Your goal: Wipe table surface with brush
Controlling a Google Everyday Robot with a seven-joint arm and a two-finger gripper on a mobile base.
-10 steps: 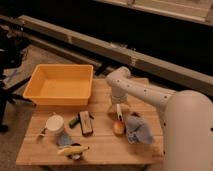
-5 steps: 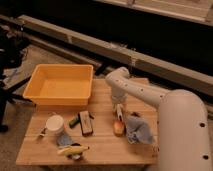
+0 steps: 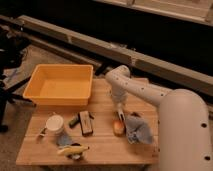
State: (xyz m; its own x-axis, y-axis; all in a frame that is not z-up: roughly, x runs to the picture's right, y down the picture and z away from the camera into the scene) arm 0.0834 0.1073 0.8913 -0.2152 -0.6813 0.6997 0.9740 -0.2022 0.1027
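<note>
The light-wood table surface (image 3: 102, 100) fills the middle of the camera view. My white arm reaches in from the right and bends down over the table's right half. The gripper (image 3: 119, 113) hangs just above a small orange lump (image 3: 118, 128). A slim pale piece points down from the gripper. I cannot tell whether it is the brush, and I see no brush lying anywhere on the table.
A yellow tub (image 3: 61, 85) stands at the back left. A tan block with black edges (image 3: 86, 122), a white round cup (image 3: 54, 123) and a banana (image 3: 73, 149) lie at the front left. A blue-grey cloth (image 3: 138, 130) lies right of the lump. A long rail runs behind the table.
The gripper has dropped slightly toward the orange lump. The arm's large link has swung a little further into view on the right. The objects have not moved.
</note>
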